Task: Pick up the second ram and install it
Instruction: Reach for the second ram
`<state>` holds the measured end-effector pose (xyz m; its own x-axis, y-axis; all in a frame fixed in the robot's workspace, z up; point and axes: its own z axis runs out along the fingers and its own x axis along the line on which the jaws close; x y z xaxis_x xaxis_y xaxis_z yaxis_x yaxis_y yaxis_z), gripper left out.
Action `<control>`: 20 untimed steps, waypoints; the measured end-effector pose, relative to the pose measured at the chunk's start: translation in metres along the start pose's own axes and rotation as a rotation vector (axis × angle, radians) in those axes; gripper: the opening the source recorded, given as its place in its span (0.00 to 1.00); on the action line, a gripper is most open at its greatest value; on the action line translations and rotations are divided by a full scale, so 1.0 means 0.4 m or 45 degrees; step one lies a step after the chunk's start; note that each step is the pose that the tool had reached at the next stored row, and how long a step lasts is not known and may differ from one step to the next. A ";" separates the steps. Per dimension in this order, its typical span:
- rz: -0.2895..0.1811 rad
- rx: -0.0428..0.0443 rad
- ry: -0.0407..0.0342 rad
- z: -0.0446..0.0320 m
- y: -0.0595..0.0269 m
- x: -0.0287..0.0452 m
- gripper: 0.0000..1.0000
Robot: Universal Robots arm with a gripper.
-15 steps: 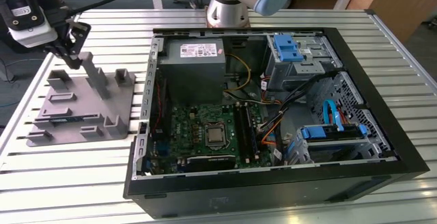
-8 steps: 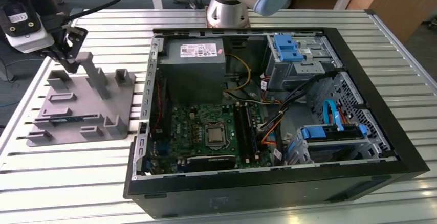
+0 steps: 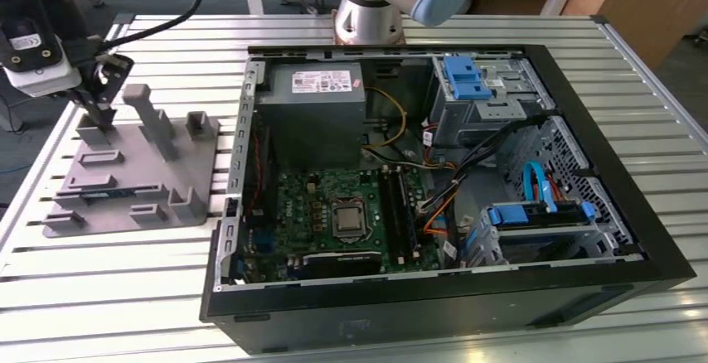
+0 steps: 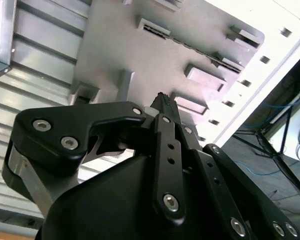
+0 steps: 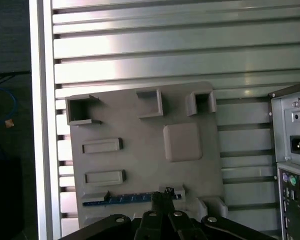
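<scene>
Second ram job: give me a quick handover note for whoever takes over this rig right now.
Gripper: down over the grey fixture tray, tips short of the second ram; it grips nothing.
Second ram: in a holder along one edge of the tray, not lifted.
Computer case: open, beside the tray on the exterior view's right, motherboard exposed.
Done: gripper is over the tray.
Left: the ram is not out of its holder and not in the motherboard.
</scene>
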<state>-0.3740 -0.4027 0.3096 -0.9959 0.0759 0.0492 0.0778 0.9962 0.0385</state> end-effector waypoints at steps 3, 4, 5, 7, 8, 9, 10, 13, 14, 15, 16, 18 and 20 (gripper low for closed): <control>-0.013 0.002 0.0138 0.009 -0.007 0.000 0.10; -0.017 0.002 0.0184 0.014 -0.009 0.000 0.10; -0.022 0.003 0.0238 0.018 -0.012 0.000 0.10; -0.039 0.004 0.0329 0.027 -0.016 -0.001 0.10; -0.053 0.005 0.0365 0.031 -0.017 -0.001 0.10; -0.066 0.006 0.0395 0.036 -0.018 -0.001 0.10; -0.078 0.007 0.0421 0.039 -0.019 -0.001 0.10; -0.108 0.009 0.0490 0.050 -0.021 -0.002 0.10; -0.117 0.010 0.0531 0.054 -0.023 -0.003 0.10; -0.122 0.010 0.0569 0.059 -0.026 -0.002 0.10; -0.124 0.011 0.0593 0.063 -0.028 -0.001 0.10; -0.129 0.011 0.0649 0.072 -0.035 -0.001 0.10; -0.133 0.011 0.0719 0.081 -0.043 -0.001 0.10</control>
<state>-0.3765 -0.4186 0.2765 -0.9944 -0.0304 0.1016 -0.0267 0.9989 0.0374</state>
